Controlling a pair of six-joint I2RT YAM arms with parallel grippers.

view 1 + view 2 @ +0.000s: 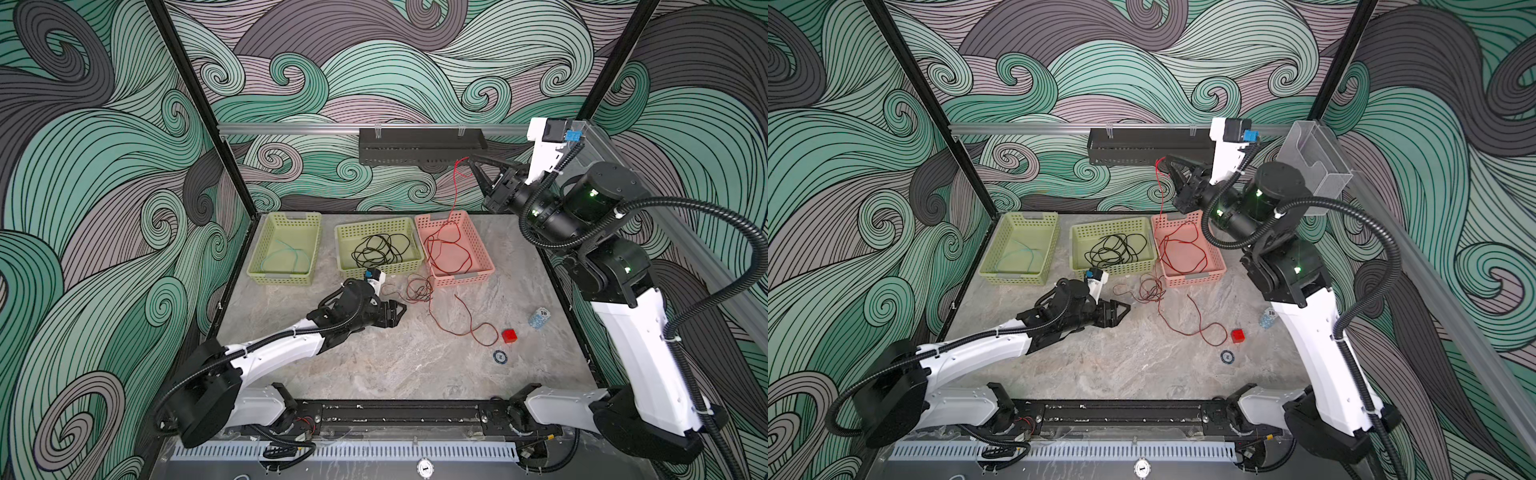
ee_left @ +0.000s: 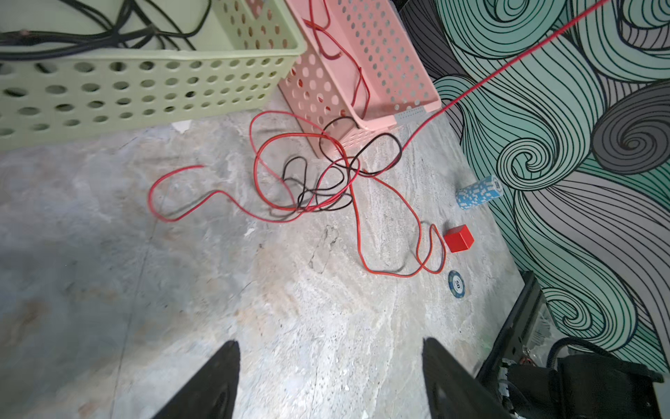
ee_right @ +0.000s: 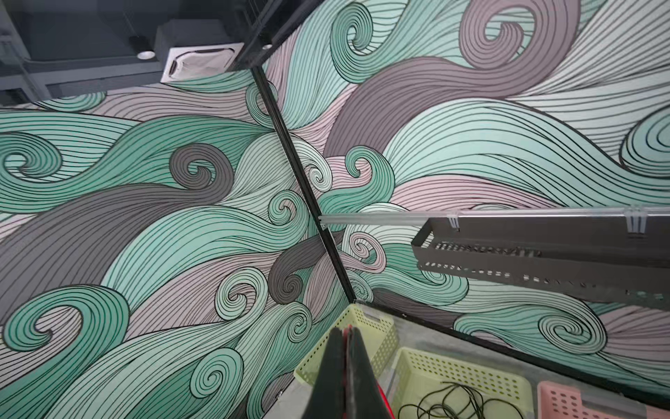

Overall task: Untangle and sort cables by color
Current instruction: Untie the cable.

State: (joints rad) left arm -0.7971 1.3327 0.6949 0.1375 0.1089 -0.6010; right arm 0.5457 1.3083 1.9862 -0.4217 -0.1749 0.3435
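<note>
The red cable [image 1: 456,195] runs steep and taut from the right gripper [image 1: 471,160], whose fingers are pressed together on it high by the back wall. It drops past the pink basket [image 1: 481,246] to the table in front. There it loops loosely, string-thin, tangled with a black cable [image 2: 384,139], and trails toward a red cube [image 1: 509,336]. More red loops lie inside the pink basket. The left gripper [image 1: 401,309], jaws spread and empty, sits low beside the tangle. The near left part of the table is bare.
</note>
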